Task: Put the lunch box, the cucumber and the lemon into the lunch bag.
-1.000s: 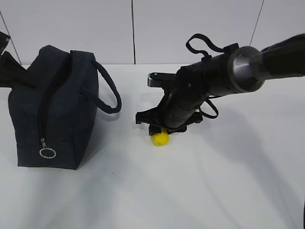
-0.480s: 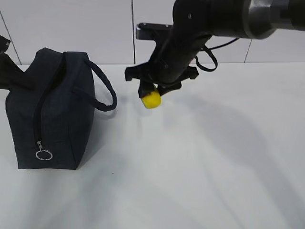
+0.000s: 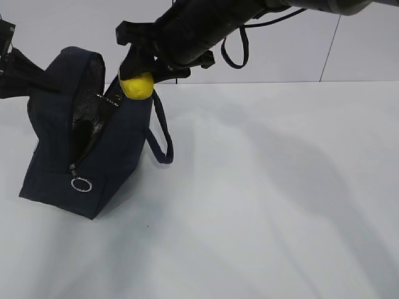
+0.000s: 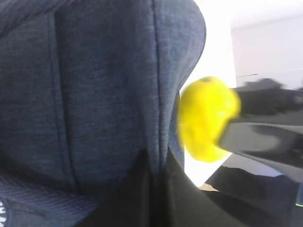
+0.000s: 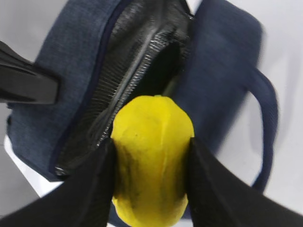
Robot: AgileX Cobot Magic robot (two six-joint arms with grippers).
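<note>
The dark navy lunch bag [image 3: 115, 146] stands tilted at the left, its zipper open and black lining showing [image 5: 137, 71]. My right gripper [image 3: 138, 80] is shut on the yellow lemon [image 3: 137, 86] and holds it just above the bag's opening; the lemon [image 5: 152, 156] sits between the two black fingers [image 5: 92, 189]. My left gripper [image 3: 42, 81] grips the bag's upper left side, and navy fabric [image 4: 94, 94] fills its view, with the lemon [image 4: 206, 118] beyond the edge. The lunch box and the cucumber are out of view.
The bag's loop handle [image 3: 163, 134] hangs out to the right of the bag. The ring zipper pull [image 3: 81, 184] hangs at the bag's front end. White tabletop [image 3: 280, 199] stretches to the right, with a tiled wall [image 3: 368, 43] behind.
My right gripper lifted the lemon off the table and carried it left to above the bag. The bag tilted and its zipper mouth spread open.
</note>
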